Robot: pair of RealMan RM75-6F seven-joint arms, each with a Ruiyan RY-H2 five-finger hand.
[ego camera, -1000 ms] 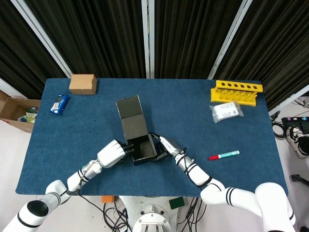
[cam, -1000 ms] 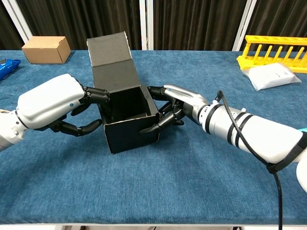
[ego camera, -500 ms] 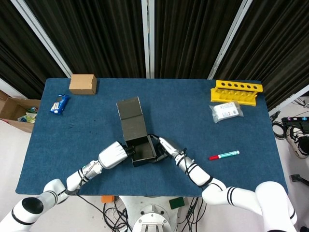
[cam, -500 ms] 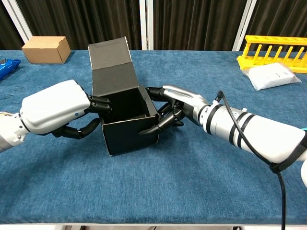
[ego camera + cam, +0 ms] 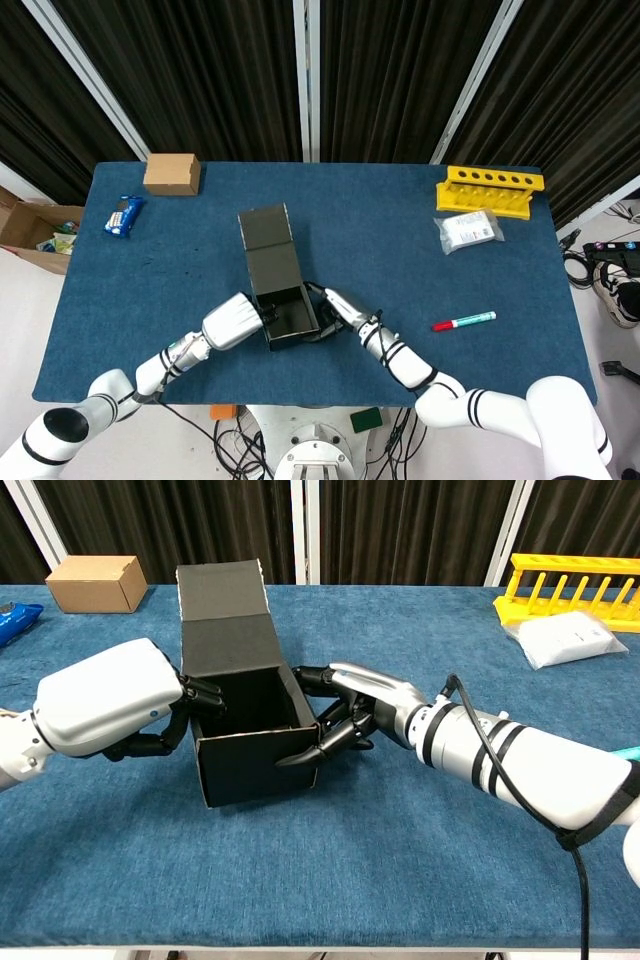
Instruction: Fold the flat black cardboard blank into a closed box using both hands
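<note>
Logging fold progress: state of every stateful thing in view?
Black box: body formed, top open, lid flap up.
Left hand: holds box's left wall.
Right hand: holds box's right wall.
Brown box: closed.
Marker: capped, lying flat.
Yellow rack: no tubes visible.

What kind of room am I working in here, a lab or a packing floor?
Probably a lab or robot test cell: black curtains enclose the blue table, a yellow test-tube rack stands at its far right, and loose cables lie on the floor beside it.

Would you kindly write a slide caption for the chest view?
Both hands, left and right, grip the open black box, its lid flap upright.
</note>
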